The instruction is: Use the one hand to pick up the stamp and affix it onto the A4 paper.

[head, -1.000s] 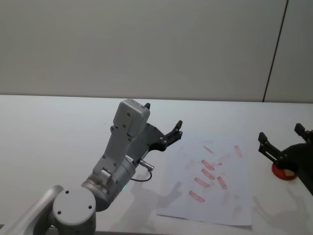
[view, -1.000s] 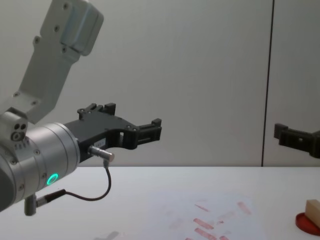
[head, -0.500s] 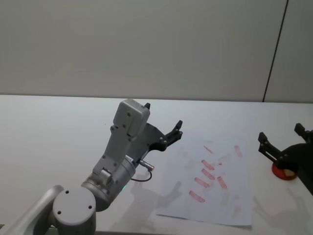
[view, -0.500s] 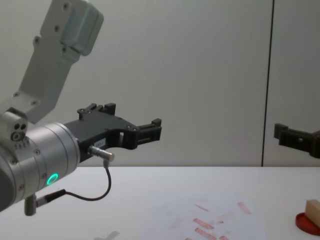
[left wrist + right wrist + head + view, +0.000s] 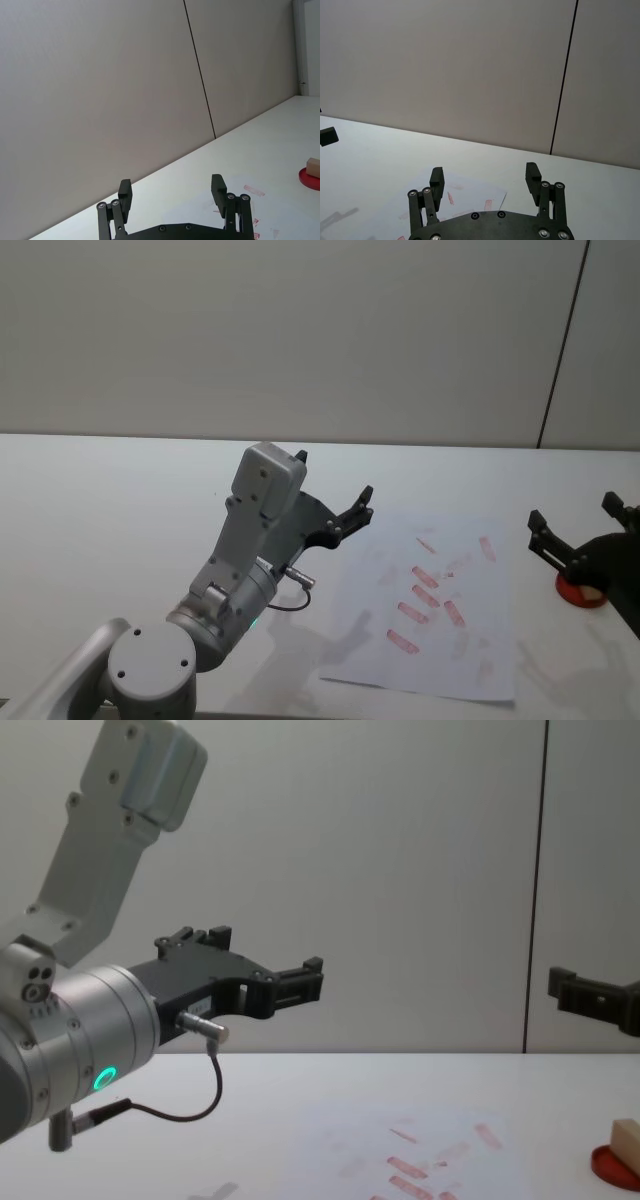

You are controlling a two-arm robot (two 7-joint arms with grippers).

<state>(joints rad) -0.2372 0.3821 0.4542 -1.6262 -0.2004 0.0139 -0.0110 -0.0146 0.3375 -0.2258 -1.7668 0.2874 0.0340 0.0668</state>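
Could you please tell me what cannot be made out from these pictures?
Stamp: cut by the chest view's right edge; in the head view the open right gripper partly covers it.
Ink pad: cut by that same edge.
A4 paper: its near part drops below the chest view's bottom edge.
Red marks: too small to read.
Table under the open left gripper: hidden in head view.

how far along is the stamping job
Several red marks already sit on the A4 paper. Nothing is in hand: the stamp stands on the ink pad, the right gripper open above it. Left to do: grasp, carry, press. The left gripper idles open beside the paper.
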